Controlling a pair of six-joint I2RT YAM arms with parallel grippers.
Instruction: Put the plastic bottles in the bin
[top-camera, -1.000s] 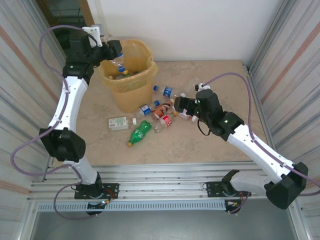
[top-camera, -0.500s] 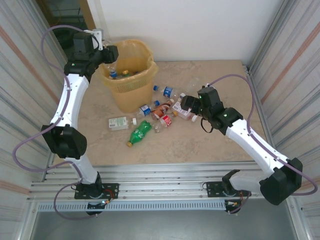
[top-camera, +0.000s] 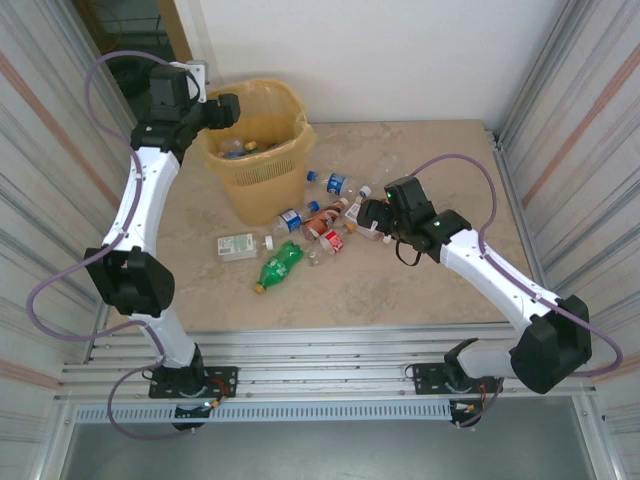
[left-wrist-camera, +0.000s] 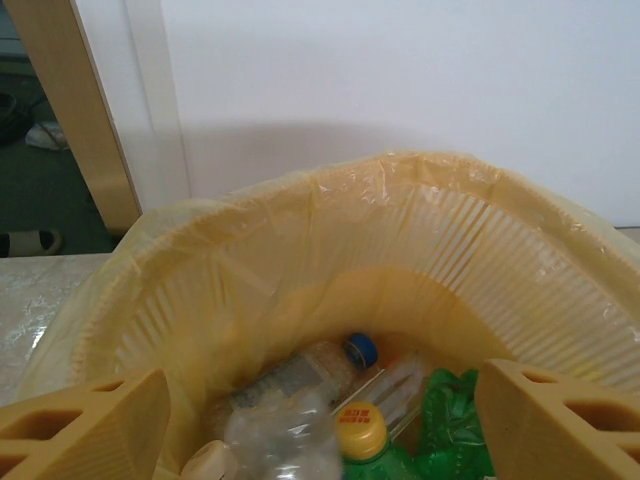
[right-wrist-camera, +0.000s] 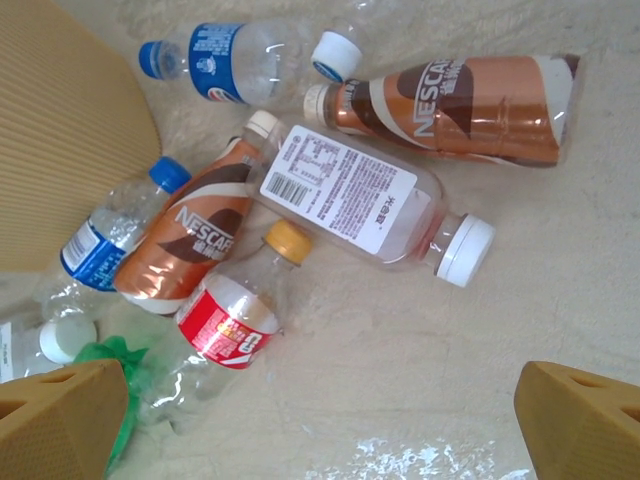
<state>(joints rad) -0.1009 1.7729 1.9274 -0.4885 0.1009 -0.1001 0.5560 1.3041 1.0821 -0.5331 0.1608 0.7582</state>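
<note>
Robot test cell, lab type. Marble-patterned desk (top-camera: 400, 290); ribbed metal panels (top-camera: 40, 150) on either side of the desk, white wall (top-camera: 400, 60) behind it, aluminium mounting rails (top-camera: 330, 370) along its near edge, carrying two robot arms (top-camera: 140, 200).

Your top view is bright and evenly lit from overhead, with only faint, soft shadows on the table (top-camera: 400, 290) beside the bin (top-camera: 262, 190), and the side walls (top-camera: 50, 150) splay outward toward the frame edges. On your left wrist camera the liner (left-wrist-camera: 250, 260) glows translucent, a soft grey shadow lies on the white wall (left-wrist-camera: 400, 60), and the near fingers (left-wrist-camera: 85, 430) look soft. Your right wrist camera gives sharp labels on the plastic bottles (right-wrist-camera: 340, 190), a small glare patch low on the table, and blurred fingertips (right-wrist-camera: 60, 420).
</note>
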